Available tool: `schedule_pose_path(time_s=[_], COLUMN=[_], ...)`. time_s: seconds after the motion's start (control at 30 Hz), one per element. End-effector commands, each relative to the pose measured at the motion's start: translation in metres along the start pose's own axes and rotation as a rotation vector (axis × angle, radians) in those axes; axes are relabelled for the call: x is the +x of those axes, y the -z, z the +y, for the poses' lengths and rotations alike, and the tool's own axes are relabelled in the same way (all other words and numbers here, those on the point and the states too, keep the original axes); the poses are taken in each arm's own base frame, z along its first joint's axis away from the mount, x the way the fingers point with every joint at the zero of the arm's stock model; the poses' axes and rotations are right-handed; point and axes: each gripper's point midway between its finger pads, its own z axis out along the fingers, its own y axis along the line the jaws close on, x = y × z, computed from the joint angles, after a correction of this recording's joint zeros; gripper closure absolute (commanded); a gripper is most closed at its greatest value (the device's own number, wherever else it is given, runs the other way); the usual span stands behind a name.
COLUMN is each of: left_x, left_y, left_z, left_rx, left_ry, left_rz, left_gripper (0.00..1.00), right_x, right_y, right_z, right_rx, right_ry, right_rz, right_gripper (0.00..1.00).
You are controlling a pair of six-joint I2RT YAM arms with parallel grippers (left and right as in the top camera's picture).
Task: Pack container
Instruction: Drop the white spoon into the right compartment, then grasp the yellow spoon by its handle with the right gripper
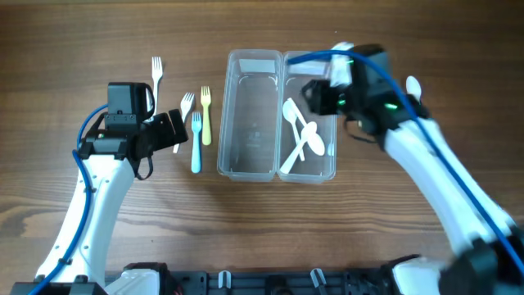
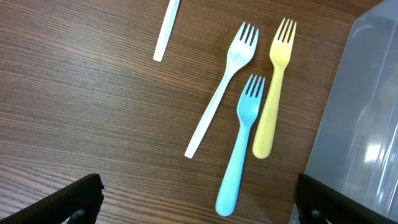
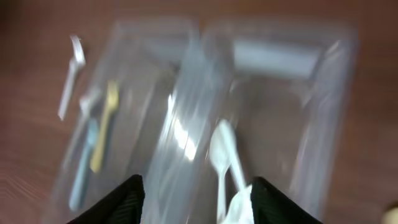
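**A:** Start closest in. What is the left gripper [image 1: 176, 129] up to?

**B:** Released. Its fingers are spread wide with nothing between them, well above the table [image 2: 74, 93] at the container's [image 1: 250, 174] 9 o'clock.

**A:** And just beyond it?

**B:** The blue fork [image 2: 244, 140], tines toward 12 o'clock. The yellow fork [image 2: 273, 93] lies just beside it on the 3 o'clock side. A white fork [image 2: 219, 99] slants off toward 10. A second white fork [image 1: 155, 72] lies apart, farther out toward 11.

**A:** So which step is in hand?

**B:** Fetching forks, by my reading. The container's 3 o'clock half holds white spoons [image 1: 300, 135], and its 9 o'clock half is bare.

**A:** What does the next move call for?

**B:** Probably settling onto one thin, flat handle and pinching across it without nudging its neighbour. The forks are smooth, glossy plastic on matte wood grain, so slipping looks like a risk.

**A:** And the right gripper [image 1: 315, 97]?

**B:** It is over the spoon half, toward the 12 o'clock end. Its own view is blurred, but the fingers read as parted, with nothing I can make out between them.

**A:** The container itself?

**B:** Clear, thin-walled, round-cornered, mid-table. A loose spoon [image 1: 413, 84] lies past it at about 3 o'clock.
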Motion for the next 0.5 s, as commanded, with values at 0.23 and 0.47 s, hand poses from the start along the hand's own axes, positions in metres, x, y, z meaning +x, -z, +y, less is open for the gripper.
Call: schedule_pose_path(time_s=[0.23,0.47], left_x=[-0.006,-0.006], left_y=[0.002,0.002], left_z=[0.003,0.003], left_rx=[-0.011,-0.011], left_ry=[-0.015,-0.015], left_rz=[-0.014,-0.014], left_gripper=[0.00,0.00], right_x=[0.000,0.014], right_y=[0.057,0.036], right_z=[-0.144,-0.220], right_rx=[0.383,0.461], right_ry=[-0.319,-0.294], right_rz=[-0.015,0.053], right_gripper=[0.43,0.36])
